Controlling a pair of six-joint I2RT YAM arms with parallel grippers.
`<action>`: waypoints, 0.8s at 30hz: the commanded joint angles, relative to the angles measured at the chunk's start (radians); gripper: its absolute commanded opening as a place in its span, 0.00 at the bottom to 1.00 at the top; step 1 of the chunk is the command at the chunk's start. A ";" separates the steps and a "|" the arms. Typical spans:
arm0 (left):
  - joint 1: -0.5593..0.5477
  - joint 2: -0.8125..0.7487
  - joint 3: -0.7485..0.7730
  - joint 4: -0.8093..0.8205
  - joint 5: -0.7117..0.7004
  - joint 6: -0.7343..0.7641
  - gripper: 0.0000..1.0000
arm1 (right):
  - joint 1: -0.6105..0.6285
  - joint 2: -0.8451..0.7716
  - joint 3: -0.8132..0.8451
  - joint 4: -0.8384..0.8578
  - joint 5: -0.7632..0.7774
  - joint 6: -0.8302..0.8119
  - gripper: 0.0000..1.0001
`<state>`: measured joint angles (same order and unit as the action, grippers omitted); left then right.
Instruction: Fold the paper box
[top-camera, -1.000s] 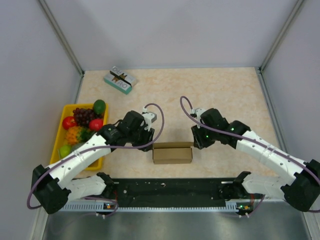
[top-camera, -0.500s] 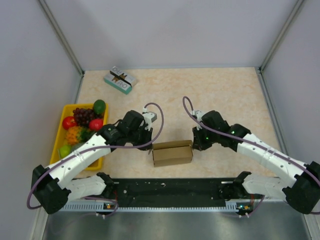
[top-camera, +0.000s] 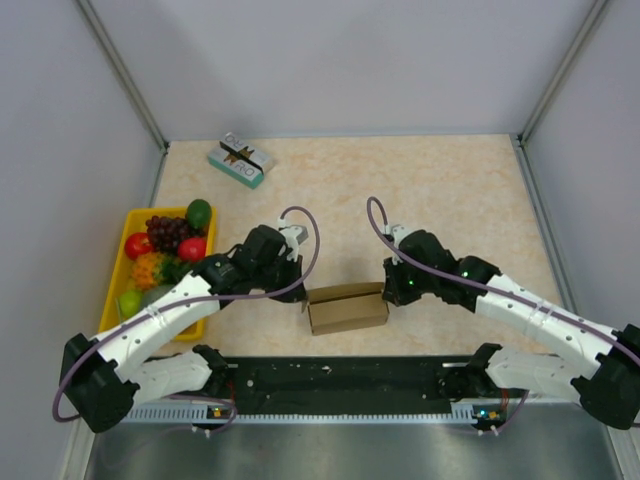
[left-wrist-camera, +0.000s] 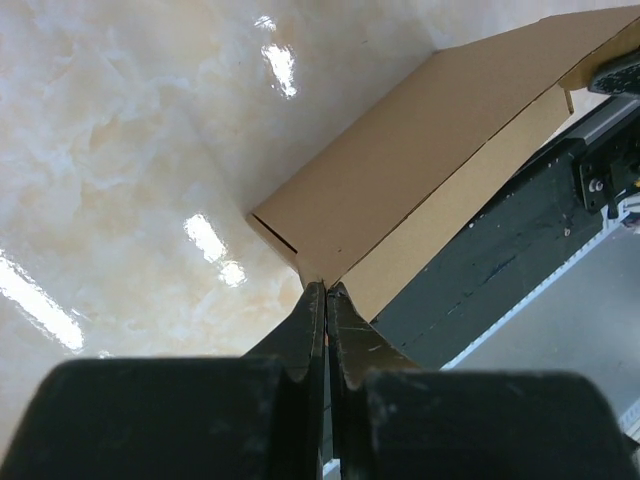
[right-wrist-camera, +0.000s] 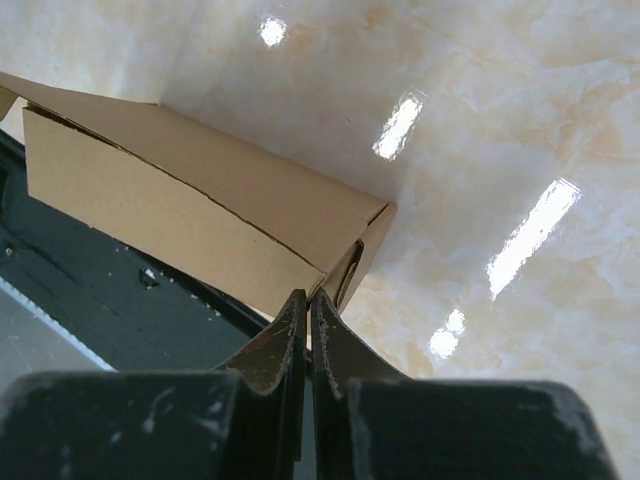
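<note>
The paper box (top-camera: 347, 308) is folded into a long brown cardboard carton and lies slightly askew near the table's front edge. My left gripper (top-camera: 303, 297) is at its left end. In the left wrist view the jaws (left-wrist-camera: 326, 287) are closed, with the box's (left-wrist-camera: 420, 170) near corner pinched between the tips. My right gripper (top-camera: 385, 292) is at the right end. In the right wrist view it (right-wrist-camera: 308, 295) is closed on the lower corner of the box (right-wrist-camera: 180, 210), beside an end flap that stands slightly ajar.
A yellow tray (top-camera: 118, 262) of toy fruit stands at the left. A small teal-and-white printed box (top-camera: 241, 160) lies at the back left. The black base rail (top-camera: 340, 378) runs just in front of the box.
The box has shifted slightly toward the near edge and turned a little, its right end now farther back. Both grippers moved with it and stayed at its ends.
</note>
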<state>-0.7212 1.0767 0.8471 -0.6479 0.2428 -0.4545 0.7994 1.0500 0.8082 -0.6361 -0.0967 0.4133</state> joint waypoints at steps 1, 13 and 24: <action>-0.004 -0.040 -0.017 0.123 0.027 -0.098 0.00 | 0.040 0.004 -0.035 0.035 0.035 0.002 0.00; -0.007 -0.101 -0.111 0.209 -0.092 -0.337 0.00 | 0.043 -0.005 -0.020 0.026 0.025 -0.010 0.00; -0.069 -0.078 -0.120 0.205 -0.264 -0.469 0.00 | 0.057 -0.001 -0.020 0.044 0.015 0.004 0.00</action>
<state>-0.7654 0.9890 0.7364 -0.5198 0.0433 -0.8413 0.8314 1.0466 0.7914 -0.6163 -0.0532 0.4061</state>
